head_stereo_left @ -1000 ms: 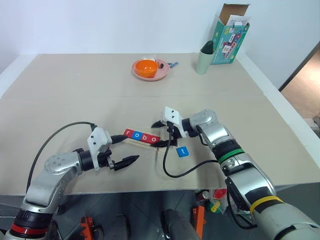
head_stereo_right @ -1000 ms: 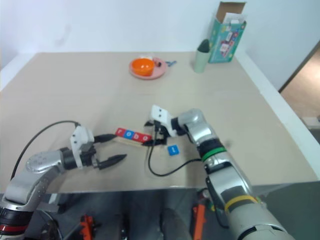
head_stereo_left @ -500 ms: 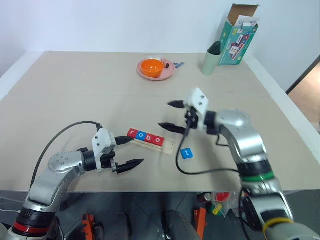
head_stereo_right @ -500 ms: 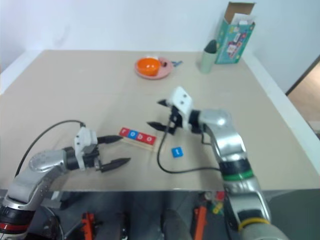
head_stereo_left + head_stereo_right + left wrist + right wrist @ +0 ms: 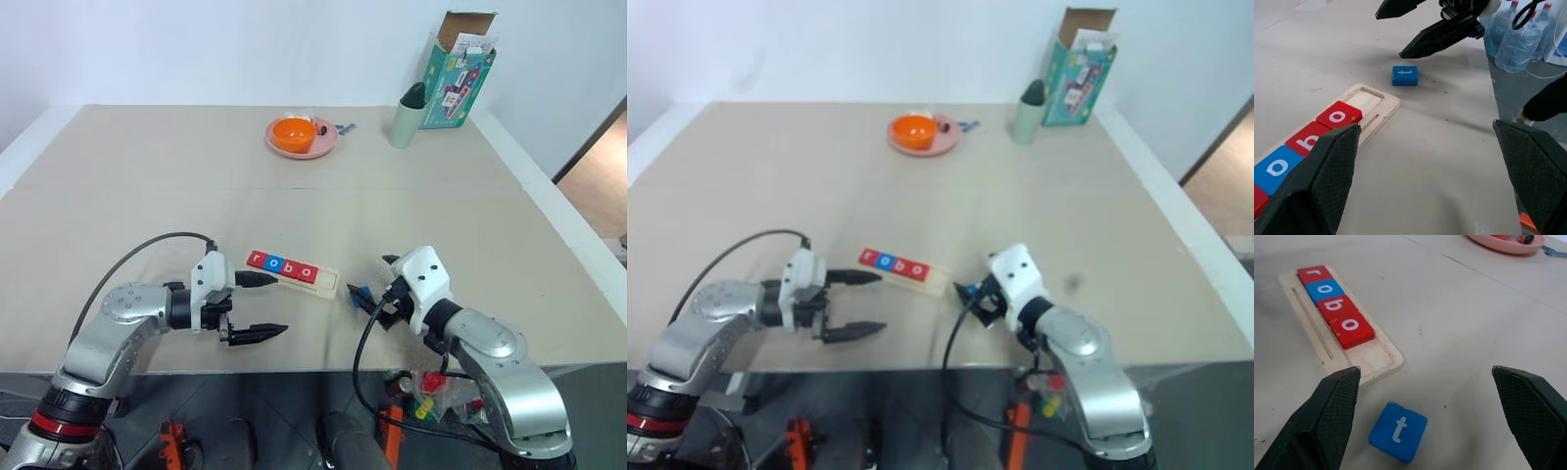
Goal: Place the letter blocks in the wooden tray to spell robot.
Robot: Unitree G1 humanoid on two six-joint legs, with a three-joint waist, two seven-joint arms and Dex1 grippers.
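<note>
Beige table (image 5: 294,196): pink plate (image 5: 302,140) w/ orange bowl (image 5: 294,131), green cup (image 5: 404,119), box (image 5: 456,69) at far edge. Wooden tray (image 5: 1371,360) reads r-o-b-o; blue t block (image 5: 1399,431) partly hidden behind right gripper (image 5: 374,286); left gripper (image 5: 261,306) also wide open, both empty.

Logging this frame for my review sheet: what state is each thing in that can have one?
Long pale wooden tray: four slots filled, end slot bare.
Red and blue square letter tiles r, o, b, o: seated in the tray.
Blue square t tile: loose on the table, beside the tray's bare end.
Left pincer: open, holding nothing.
Right pincer: open, holding nothing, by the t tile.
Teal cardboard box: top flaps open.
</note>
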